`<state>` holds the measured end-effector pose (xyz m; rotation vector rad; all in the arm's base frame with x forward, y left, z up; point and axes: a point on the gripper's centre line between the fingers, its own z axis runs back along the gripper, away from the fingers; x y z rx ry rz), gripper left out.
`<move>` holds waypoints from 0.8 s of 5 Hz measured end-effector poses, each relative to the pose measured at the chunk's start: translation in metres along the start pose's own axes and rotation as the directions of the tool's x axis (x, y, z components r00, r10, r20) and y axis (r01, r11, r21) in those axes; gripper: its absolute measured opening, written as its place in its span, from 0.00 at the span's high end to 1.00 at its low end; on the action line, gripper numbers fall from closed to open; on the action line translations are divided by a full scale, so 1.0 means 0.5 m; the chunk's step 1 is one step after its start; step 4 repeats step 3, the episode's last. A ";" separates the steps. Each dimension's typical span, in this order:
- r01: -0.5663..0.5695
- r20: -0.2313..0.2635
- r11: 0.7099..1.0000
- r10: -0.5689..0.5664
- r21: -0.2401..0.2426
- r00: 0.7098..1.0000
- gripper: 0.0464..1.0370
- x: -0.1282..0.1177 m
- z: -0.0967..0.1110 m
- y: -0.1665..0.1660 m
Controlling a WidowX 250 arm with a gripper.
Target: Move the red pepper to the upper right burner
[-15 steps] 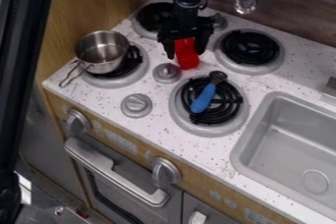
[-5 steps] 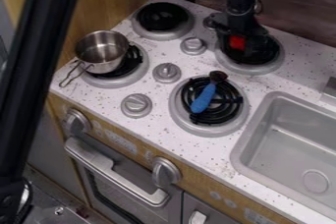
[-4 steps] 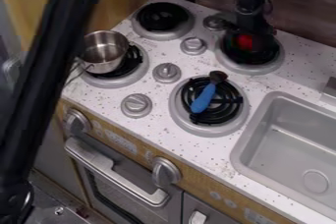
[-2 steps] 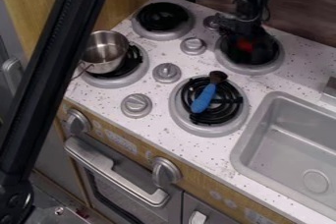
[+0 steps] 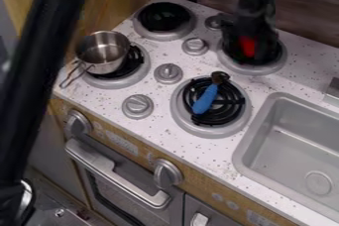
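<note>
The black gripper hangs over the upper right burner; dark on dark, so I can't tell how wide or narrow it is. The red pepper is at the gripper, over that same burner; whether it touches the coils I can't tell. The arm hides the burner's back edge. Just left of the burner sits a knob. In front of the burner, a blue-handled brush lies across the front right burner, its head pointing back. A blurred dark bar crosses the view, well left of the upper right burner.

Three seconds ago the pepper and gripper were left of the upper right burner; both have since shifted over it. The brush has stayed put.

Well left of that burner stands a metal pot, its bare inside showing. The sink, in front and to the right, has a round drain in its floor.
</note>
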<state>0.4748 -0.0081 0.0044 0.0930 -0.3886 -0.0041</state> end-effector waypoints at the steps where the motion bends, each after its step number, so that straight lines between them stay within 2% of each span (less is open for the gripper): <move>1: -0.033 -0.062 0.999 0.035 0.029 0.997 0.04 -0.051 0.054 0.014; 2: -0.052 -0.136 0.999 0.052 0.005 0.989 0.04 -0.111 0.081 0.013; 3: -0.046 -0.157 0.999 0.045 0.002 0.986 0.04 -0.149 0.101 0.012; 4: -0.046 -0.157 0.999 0.045 0.002 0.986 0.04 -0.149 0.101 0.012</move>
